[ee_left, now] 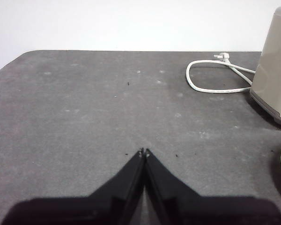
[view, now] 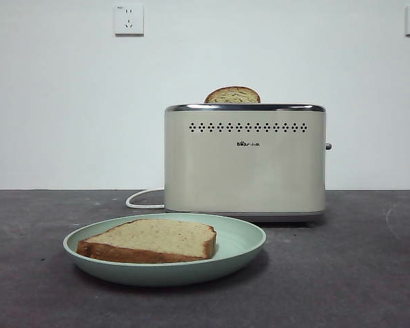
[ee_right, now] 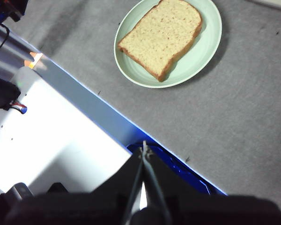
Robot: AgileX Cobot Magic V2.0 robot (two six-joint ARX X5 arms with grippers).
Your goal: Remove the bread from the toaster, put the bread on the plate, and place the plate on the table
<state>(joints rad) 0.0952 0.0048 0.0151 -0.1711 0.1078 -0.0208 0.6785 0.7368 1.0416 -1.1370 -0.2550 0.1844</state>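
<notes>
The bread [view: 152,240] lies on the plate [view: 242,240], well apart from both grippers, left [ee_left: 144,151] and right [ee_right: 144,149], whose jaws look pressed together and empty.

**Clearance and Obstructions**

The dark grey matte tabletop [view: 355,273] lies open on both flanks of the round pale mint-green plate [view: 242,240]. The boxy cream toaster [view: 244,160] stands just behind the plate, blocking level passage there. Its looped white cord [ee_left: 210,77] trails across the table beside the toaster.
</notes>
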